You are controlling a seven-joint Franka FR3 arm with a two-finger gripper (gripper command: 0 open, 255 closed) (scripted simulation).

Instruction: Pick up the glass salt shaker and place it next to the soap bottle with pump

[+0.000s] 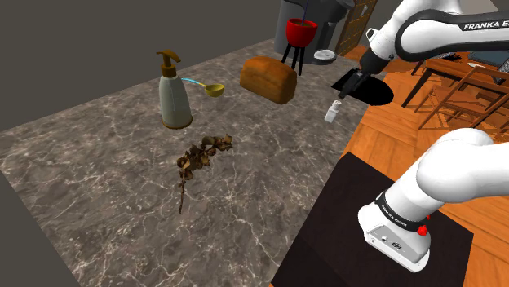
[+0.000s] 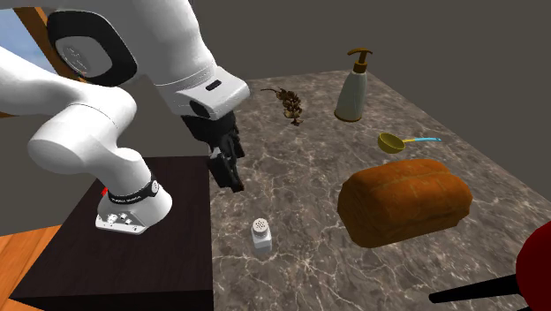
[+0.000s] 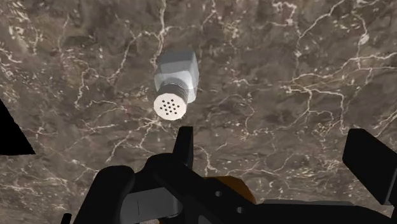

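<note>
Nearest you see the black stand (image 1: 334,232), then the dark marbled surface (image 1: 122,204) and wooden floor (image 1: 383,130). Your end effector (image 3: 273,137) hangs wide open, empty, near the upright salt shaker (image 3: 175,86), which stands well apart from the soap bottle (image 1: 174,94).

1. Countertop (image 3: 305,76) is reading as dark, white-veined stone, smooth.
2. Salt shaker (image 3: 176,81) is showing plain pale grey, matt, cap perforated.
3. Soap bottle (image 1: 174,102) is looking dull grey, pump brownish.
4. Loaf (image 2: 403,201) is showing a rough brown crust.
5. My fingers (image 3: 184,145) are looking matt black; my arm shell (image 2: 79,150) glossy white.
6. Floor (image 1: 379,134) is showing orange wood.
</note>
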